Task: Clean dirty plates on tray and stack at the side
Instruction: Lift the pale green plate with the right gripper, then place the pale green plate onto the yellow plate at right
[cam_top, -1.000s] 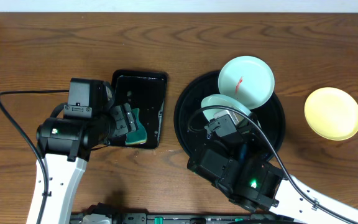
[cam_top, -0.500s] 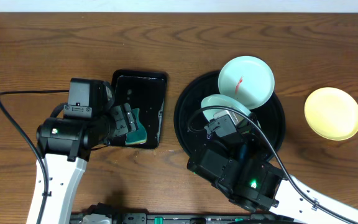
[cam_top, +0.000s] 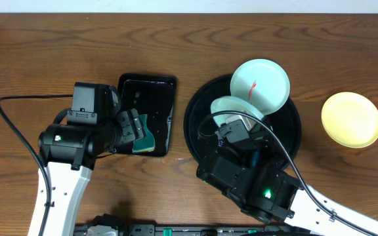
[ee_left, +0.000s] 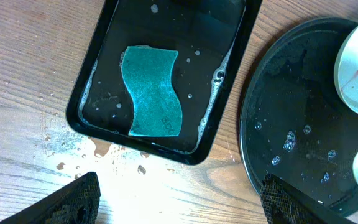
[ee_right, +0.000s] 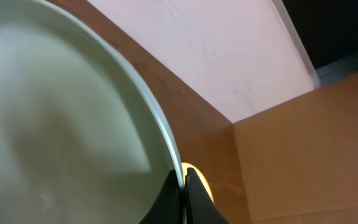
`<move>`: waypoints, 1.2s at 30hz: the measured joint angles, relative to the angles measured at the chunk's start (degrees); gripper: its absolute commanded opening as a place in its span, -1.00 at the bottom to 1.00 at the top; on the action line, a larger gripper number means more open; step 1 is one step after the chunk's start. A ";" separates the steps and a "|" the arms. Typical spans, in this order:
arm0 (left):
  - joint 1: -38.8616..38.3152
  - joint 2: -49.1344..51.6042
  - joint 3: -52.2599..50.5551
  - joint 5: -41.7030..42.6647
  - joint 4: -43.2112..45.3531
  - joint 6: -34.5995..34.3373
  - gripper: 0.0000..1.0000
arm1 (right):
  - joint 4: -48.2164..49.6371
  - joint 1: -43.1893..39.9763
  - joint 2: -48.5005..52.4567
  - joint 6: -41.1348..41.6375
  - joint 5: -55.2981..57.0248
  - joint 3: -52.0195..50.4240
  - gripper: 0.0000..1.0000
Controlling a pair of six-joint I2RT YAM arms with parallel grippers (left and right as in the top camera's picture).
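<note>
Glossy black plastic forms the round tray (cam_top: 293, 134), raised at the rim and beaded with water drops, right of the desk's centre. A shallow mint smeared plate (cam_top: 260, 85) rests on its far side, overlapping the rim, with a thin red streak across its smooth middle. A second mint plate, the held plate (cam_top: 227, 106), sits tilted above the tray's left half. The right gripper (ee_right: 180, 191) is clamped on this plate's thin rim, one dark finger on each face. Seen from that wrist, the plate's surface is pale, matte and gently dished.

The yellow plate (cam_top: 351, 119), round and clean-looking, lies flat on the bare wood near the right edge, apart from the tray.

Left of centre stands a rectangular tray (ee_left: 81, 102) with rounded corners, holding shallow water with foam along its walls. A teal sponge (ee_left: 152, 91), coarse-textured with wavy long sides, lies flat in it. The left gripper (ee_left: 180, 202) hangs over this tray's near end with its mesh-patterned fingers spread wide, grasping nothing. Spilt droplets (ee_left: 61, 165) speckle the grained wood just beside that end.
</note>
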 measured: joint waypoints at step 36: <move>0.00 0.00 0.00 0.15 0.00 0.02 0.66 | 16.02 -101.44 13.64 5.92 -82.62 0.00 -0.98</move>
